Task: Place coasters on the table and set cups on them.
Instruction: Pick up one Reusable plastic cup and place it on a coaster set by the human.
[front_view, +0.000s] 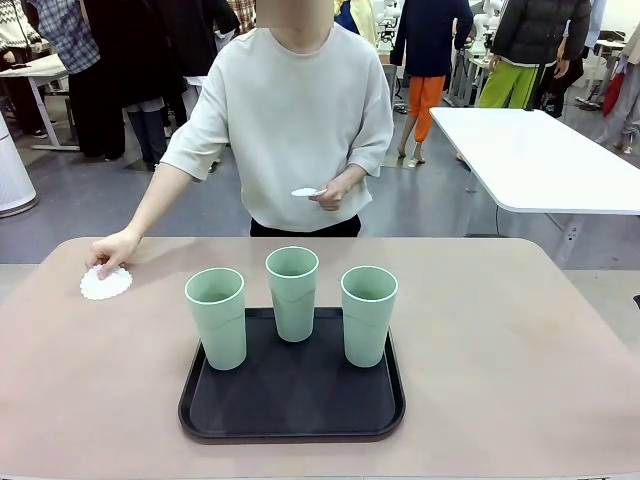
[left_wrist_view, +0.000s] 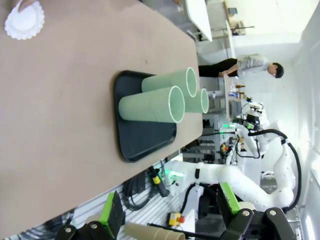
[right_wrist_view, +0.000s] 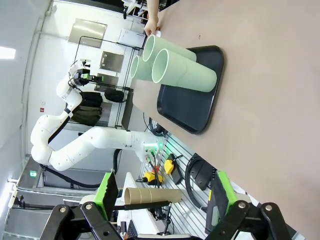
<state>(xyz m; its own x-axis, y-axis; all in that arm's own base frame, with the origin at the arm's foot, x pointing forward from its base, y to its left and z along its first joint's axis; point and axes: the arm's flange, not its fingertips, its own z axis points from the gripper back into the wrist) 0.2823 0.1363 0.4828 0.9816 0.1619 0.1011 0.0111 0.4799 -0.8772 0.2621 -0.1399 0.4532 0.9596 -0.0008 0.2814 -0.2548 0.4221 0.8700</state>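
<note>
One coaster (front_view: 105, 283) lies at the desk's (front_view: 500, 350) far left corner, a person's hand (front_view: 112, 250) on it; the other hand (front_view: 332, 192) holds at least one more, count unclear. All three cups (front_view: 292, 292) stand on the tray (front_view: 290, 405), none on a coaster yet. Left tool (left_wrist_view: 169, 205) and right tool (right_wrist_view: 164, 192) gape empty

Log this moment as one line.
coaster one: on table, person's hand on it | coaster two: in person's other hand | cups: three upright on black tray | left gripper: open | right gripper: open
</note>
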